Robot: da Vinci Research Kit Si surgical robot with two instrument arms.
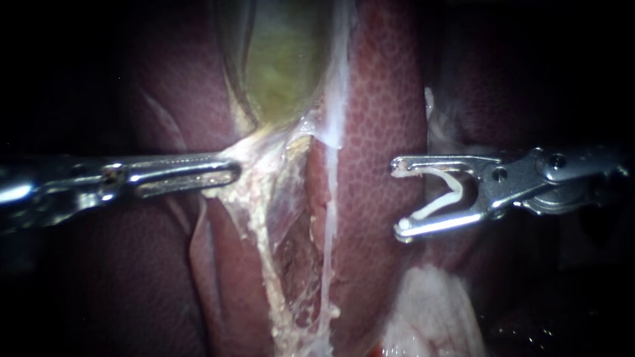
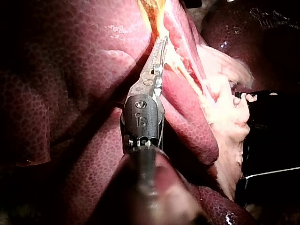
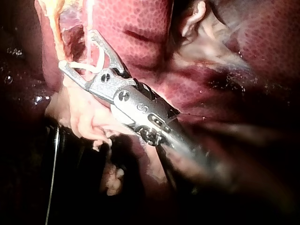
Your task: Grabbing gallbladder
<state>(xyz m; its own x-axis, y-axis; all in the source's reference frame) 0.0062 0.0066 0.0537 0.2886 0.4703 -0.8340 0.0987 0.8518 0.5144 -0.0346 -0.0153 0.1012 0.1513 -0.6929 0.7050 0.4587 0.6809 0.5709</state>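
The liver (image 1: 383,99) fills almost the whole field, with dark red lobes on both sides of a middle cleft. In the upper part of this cleft sits the gallbladder (image 1: 284,66), a greenish-yellow sac that narrows downward to a pale yellowish end. Below this end a thin, ragged membrane (image 1: 281,225) runs down the cleft, and a white strand (image 1: 334,119) hangs along the edge of the right lobe. Lower, under the right instrument, lies a lump of pale fatty tissue (image 1: 430,311).

The left instrument (image 1: 231,173) comes in flat, and its claw is closed narrow on the lower end of the gallbladder. The tissue there is drawn to a point toward the tip, which I read as a sideways pull to stretch the membrane and open the cleft. The left wrist view agrees: the two halves of the claw lie together with yellow tissue at the tip.

The right instrument (image 1: 399,197) stands apart from the gallbladder, in front of the right liver lobe, and touches no tissue as far as I can see. Its claw is wide but not empty — a white clip (image 1: 455,192), bent open in a V, sits inside with one arm along each half. It seems to wait for a target.

Between this claw and the cleft stand the bulge of the right lobe and the white strand; these are in the way. No tube shows clearly, so I cannot say where the clip belongs.
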